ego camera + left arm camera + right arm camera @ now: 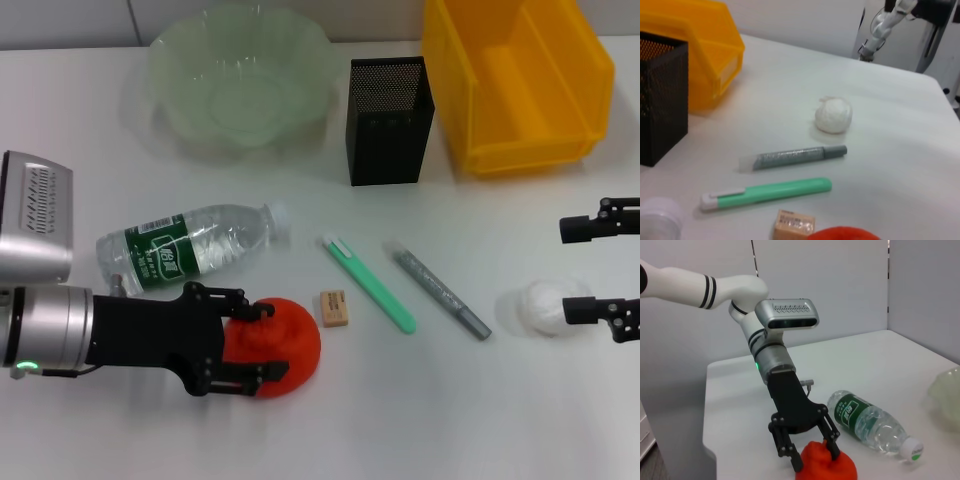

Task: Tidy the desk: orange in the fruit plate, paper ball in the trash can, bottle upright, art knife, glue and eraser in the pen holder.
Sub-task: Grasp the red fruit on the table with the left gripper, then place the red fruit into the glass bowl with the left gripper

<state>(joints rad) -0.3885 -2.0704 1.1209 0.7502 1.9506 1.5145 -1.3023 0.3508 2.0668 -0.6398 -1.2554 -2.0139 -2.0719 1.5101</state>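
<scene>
I see the white worktop [420, 420] carrying everything. At its far right stands the yellow bin [520, 80], with the black mesh pen holder [390, 120] just beside it and the pale green fruit plate [240, 75] farther left. The left gripper [262, 340] reaches in from the near left, its jaws set around the orange [290, 345], one finger on each side and touching it; the orange rests on the worktop. The right gripper [590, 268] sits at the right edge, jaws apart, the lower finger higher than the white paper ball [540, 305]. The bottle [195, 245] lies on its side behind the orange, cap pointing right. Between orange and paper ball lie the green knife [368, 284] and the grey glue pen [440, 290], both slanted and apart. The small eraser [334, 308] lies just beside the orange.
</scene>
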